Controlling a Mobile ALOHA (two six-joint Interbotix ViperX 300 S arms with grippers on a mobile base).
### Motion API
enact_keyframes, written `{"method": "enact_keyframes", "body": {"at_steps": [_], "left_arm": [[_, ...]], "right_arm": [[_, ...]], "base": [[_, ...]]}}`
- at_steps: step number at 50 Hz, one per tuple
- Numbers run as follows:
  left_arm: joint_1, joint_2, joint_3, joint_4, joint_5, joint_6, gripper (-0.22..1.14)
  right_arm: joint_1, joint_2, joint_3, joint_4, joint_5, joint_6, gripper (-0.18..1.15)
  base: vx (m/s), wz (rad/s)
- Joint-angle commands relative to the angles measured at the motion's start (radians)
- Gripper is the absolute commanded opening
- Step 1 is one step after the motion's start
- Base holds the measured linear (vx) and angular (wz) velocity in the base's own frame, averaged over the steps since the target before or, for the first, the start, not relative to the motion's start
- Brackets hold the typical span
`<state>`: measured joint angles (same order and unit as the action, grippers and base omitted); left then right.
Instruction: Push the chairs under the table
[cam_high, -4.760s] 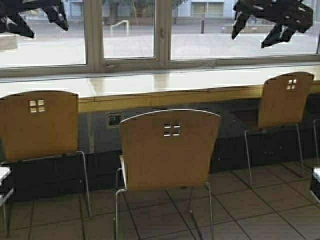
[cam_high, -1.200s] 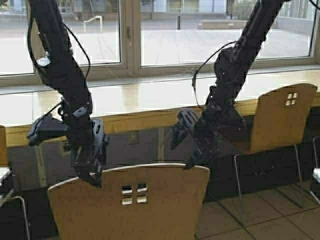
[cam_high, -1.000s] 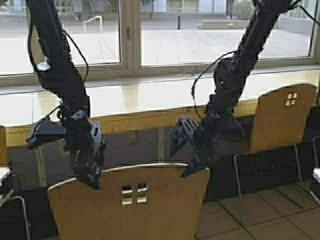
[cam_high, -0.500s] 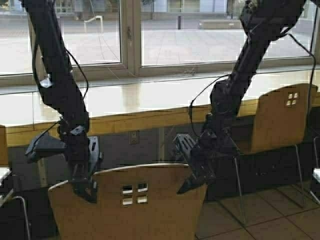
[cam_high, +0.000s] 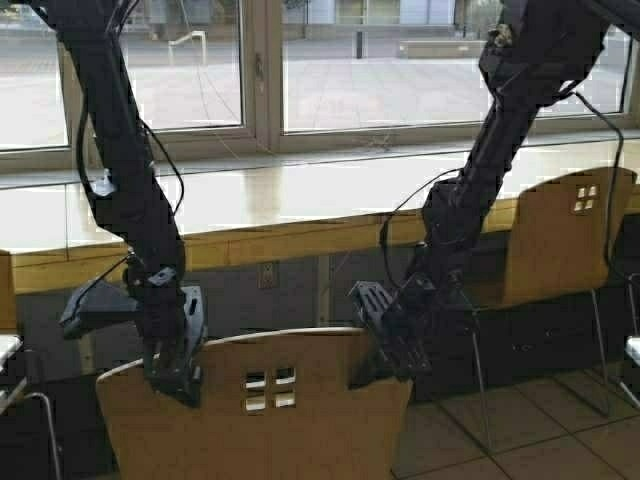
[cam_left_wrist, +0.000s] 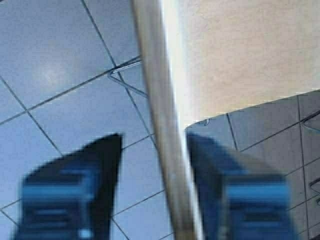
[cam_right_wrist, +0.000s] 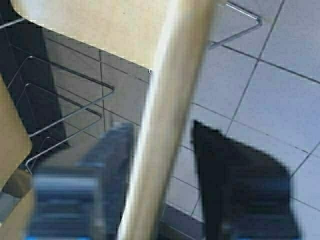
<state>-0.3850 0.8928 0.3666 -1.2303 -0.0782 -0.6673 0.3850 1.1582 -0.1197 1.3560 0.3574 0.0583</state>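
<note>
Seemingly both grippers (cam_high: 175, 385) (cam_high: 385, 365) astride chair (cam_high: 260, 420) backrest

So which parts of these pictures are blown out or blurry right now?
High view: window daylight glares off the table top. Left wrist view: left hand and the chair backrest edge between its fingers are blurred. Right wrist view: right hand likewise; floor tiles stay sharper.

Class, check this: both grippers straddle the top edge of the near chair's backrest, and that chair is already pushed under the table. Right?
Not quite. The high view shows the near chair standing out from the table, not under it. The left gripper and right gripper do straddle its backrest.
</note>
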Motion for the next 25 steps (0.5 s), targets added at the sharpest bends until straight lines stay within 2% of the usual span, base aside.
{"method": "enact_keyframes", "body": {"at_steps": [1, 6, 10, 15, 25], "left_arm": [[0.006, -0.015, -0.011, 0.002, -0.003, 0.003, 0.46], [0.012, -0.014, -0.009, 0.002, -0.002, 0.002, 0.16], [0.014, -0.014, -0.011, 0.0, -0.003, 0.0, 0.0], [0.017, -0.017, -0.012, 0.0, -0.003, 0.002, 0.0], [0.031, 0.005, -0.025, 0.0, -0.002, 0.002, 0.03]], "right_arm": [[-0.002, -0.017, -0.017, 0.003, 0.003, -0.002, 0.32], [-0.003, -0.014, -0.017, 0.002, 0.003, -0.002, 0.01], [-0.005, -0.009, -0.02, 0.002, 0.003, -0.002, -0.01], [-0.006, -0.005, -0.031, 0.003, 0.003, -0.002, 0.05], [-0.006, -0.005, -0.029, 0.003, 0.006, -0.002, 0.05]], "base": [[0.01, 0.01], [0.01, 0.01], [0.03, 0.02], [0.06, 0.03], [0.09, 0.0]]}}
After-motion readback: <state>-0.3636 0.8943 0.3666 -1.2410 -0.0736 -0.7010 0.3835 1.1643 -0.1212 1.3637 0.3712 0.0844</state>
